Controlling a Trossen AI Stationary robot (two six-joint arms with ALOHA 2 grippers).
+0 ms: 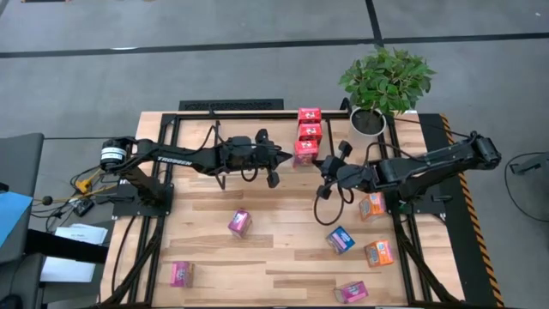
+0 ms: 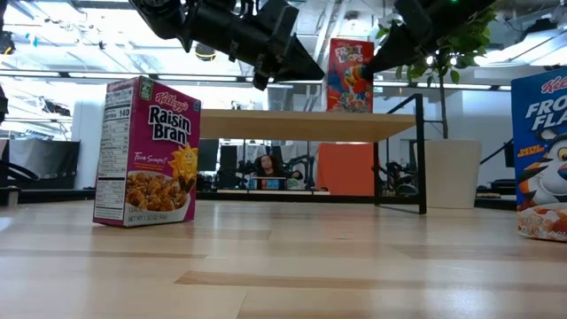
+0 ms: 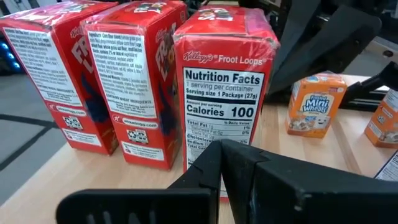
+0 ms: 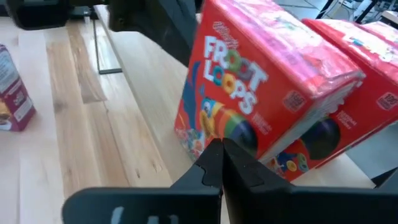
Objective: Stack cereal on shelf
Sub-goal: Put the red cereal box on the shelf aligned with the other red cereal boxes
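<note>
Nearest the camera, six small cereal boxes [image 1: 239,222] are scattered loose on the table [image 1: 283,266], awaiting pickup. Farther back, three red boxes [image 1: 309,134] are lined up on the shelf [image 1: 257,118], apparently already placed. The left gripper [image 1: 286,159] and right gripper [image 1: 325,169] are clenched empty on either side of the nearest red box, perhaps to square it. Contact cannot be made out. The pink boxes' fronts are hidden from above.
</note>
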